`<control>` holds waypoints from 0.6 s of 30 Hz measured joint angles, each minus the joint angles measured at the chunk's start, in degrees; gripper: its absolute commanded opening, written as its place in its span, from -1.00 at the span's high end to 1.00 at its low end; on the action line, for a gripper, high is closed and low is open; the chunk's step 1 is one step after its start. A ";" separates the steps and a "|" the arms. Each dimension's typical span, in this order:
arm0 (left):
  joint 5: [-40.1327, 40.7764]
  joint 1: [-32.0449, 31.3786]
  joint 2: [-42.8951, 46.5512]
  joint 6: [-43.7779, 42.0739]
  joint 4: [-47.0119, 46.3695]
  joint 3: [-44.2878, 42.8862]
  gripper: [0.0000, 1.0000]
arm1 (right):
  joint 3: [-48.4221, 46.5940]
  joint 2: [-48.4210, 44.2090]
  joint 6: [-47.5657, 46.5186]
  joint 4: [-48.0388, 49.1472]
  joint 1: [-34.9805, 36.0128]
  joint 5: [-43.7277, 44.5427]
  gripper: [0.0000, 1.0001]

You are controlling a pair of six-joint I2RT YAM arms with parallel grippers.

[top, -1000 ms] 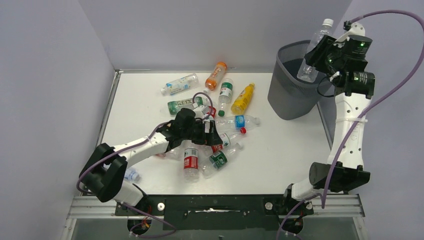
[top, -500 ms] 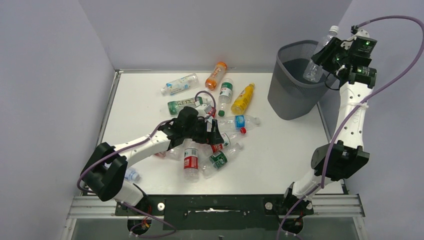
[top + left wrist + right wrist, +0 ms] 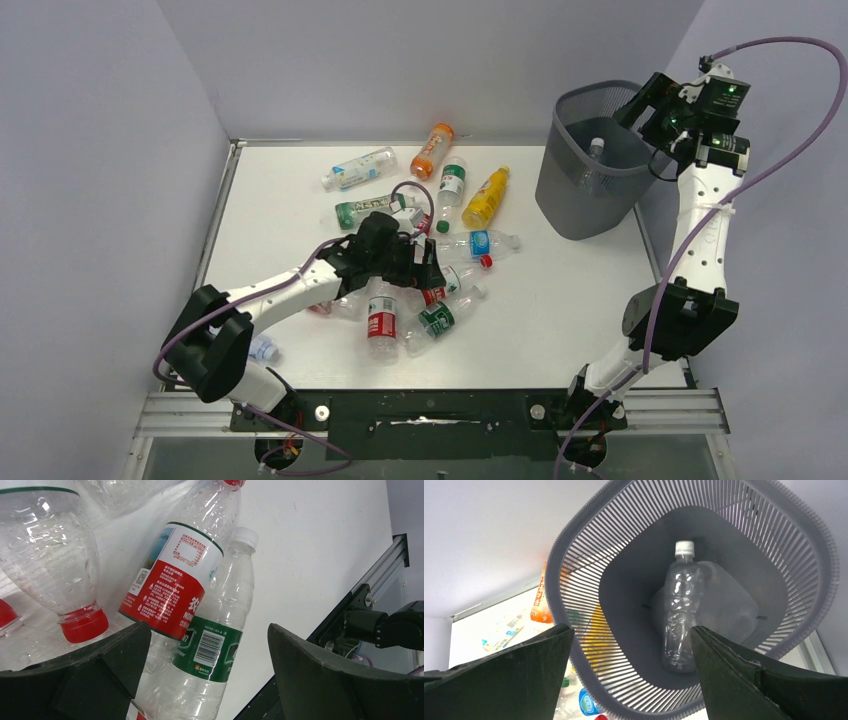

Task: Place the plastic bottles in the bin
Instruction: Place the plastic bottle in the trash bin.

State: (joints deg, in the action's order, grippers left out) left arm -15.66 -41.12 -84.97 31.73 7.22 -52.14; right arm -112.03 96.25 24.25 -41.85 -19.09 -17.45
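Observation:
The dark grey mesh bin point(image 3: 575, 205) stands at the table's far right. A clear white-capped bottle point(image 3: 592, 158) lies free inside it, base toward me in the right wrist view point(image 3: 680, 615). My right gripper point(image 3: 648, 104) hangs open above the bin's right rim point(image 3: 574, 555), nothing between its fingers point(image 3: 631, 630). Several plastic bottles lie in a heap mid-table. My left gripper point(image 3: 420, 266) is open low over the heap, its fingers either side of a green-label bottle point(image 3: 215, 645). A red-label bottle point(image 3: 172, 585) lies against it. Orange point(image 3: 433, 150) and yellow point(image 3: 486, 197) bottles lie farther back.
A blue-label bottle point(image 3: 358, 168) lies at the back left of the group, and another small bottle point(image 3: 262, 348) sits by the left arm's base. Grey walls close the table's left and back sides. A metal rail point(image 3: 430, 410) runs along the near edge.
My right gripper has opened and the clear bottle it held has dropped into the bin. The left arm has barely moved over the heap.

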 measured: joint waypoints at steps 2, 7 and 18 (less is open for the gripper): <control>0.66 -0.04 0.00 -0.52 0.76 -0.70 -0.77 | 1.05 -0.83 -0.02 -0.07 0.28 -0.20 -0.82; 2.19 -0.04 0.07 -1.07 2.36 -2.21 -0.77 | 4.44 -5.01 -0.72 -0.26 3.89 0.52 -0.83; 7.32 -0.02 3.19 -2.29 7.69 -3.69 -0.77 | 17.68 -16.11 -2.54 -0.20 24.94 6.58 -0.82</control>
State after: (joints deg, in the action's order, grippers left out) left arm -8.34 -41.15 -81.78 29.43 14.92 -55.83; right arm -94.35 80.14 21.71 -42.04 5.85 -10.87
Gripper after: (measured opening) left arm 0.882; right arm 0.914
